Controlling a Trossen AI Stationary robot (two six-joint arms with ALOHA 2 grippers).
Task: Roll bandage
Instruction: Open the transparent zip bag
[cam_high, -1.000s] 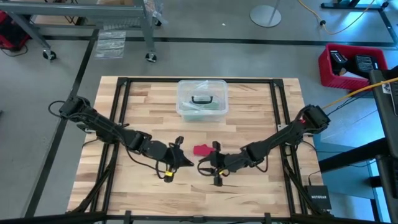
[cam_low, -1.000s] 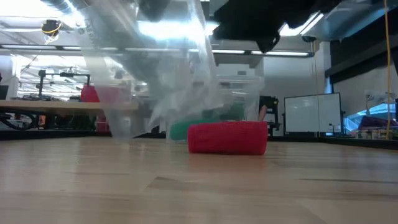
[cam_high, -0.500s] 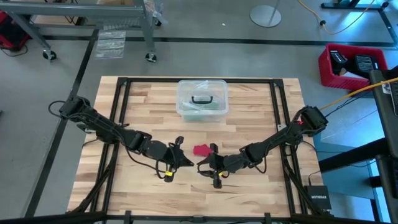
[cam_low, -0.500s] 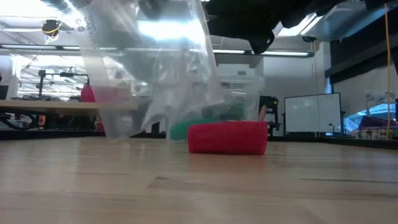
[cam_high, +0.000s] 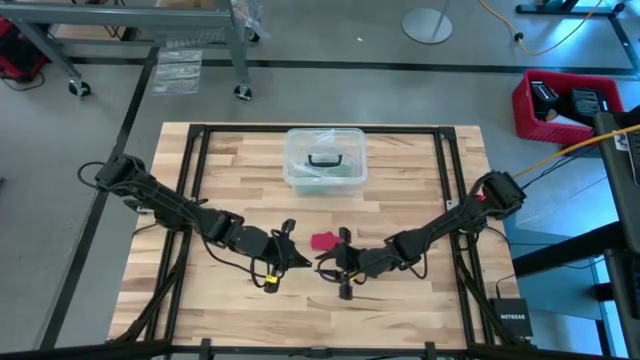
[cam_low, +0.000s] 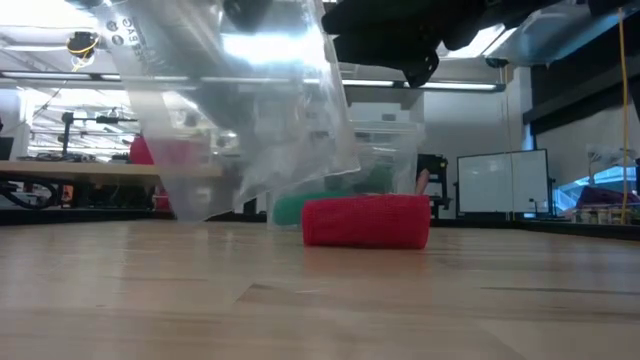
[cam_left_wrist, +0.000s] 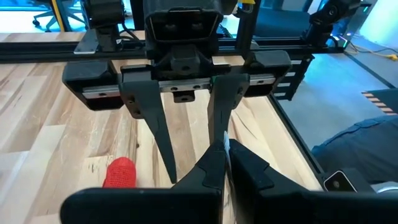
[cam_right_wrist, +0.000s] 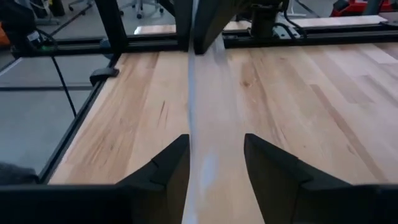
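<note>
The red bandage (cam_high: 323, 241) lies rolled as a short cylinder on its side on the wood (cam_low: 365, 221), just beyond both grippers; neither touches it (cam_left_wrist: 119, 173). My left gripper (cam_high: 303, 263) and right gripper (cam_high: 321, 268) face each other, almost tip to tip, above the table's near middle. A small clear plastic bag (cam_low: 240, 120) hangs below them. The left gripper (cam_left_wrist: 224, 155) is shut on the bag. The right gripper (cam_right_wrist: 214, 162) is open, and the bag's film (cam_right_wrist: 208, 93) runs through the gap between its fingers. My left gripper pinches a thin edge of the clear bag (cam_left_wrist: 225, 144) between its two shut fingertips, coming nearly level from the table's left. The bag (cam_low: 250, 150) hangs slack below the fingers. Whether my right gripper's open fingers touch the film, I cannot tell.
A clear plastic box with a black handle (cam_high: 324, 158) stands at the far middle of the table, something green inside it (cam_low: 300, 208). Black frame rails (cam_high: 195, 190) run along the left, right and far sides. Bare wood (cam_high: 400, 200) lies to either side of the arms.
My right gripper has tipped slightly downward and edged a little toward the left gripper. The hanging bag has swayed a little, its lower part shifting sideways. The bandage has not moved.
</note>
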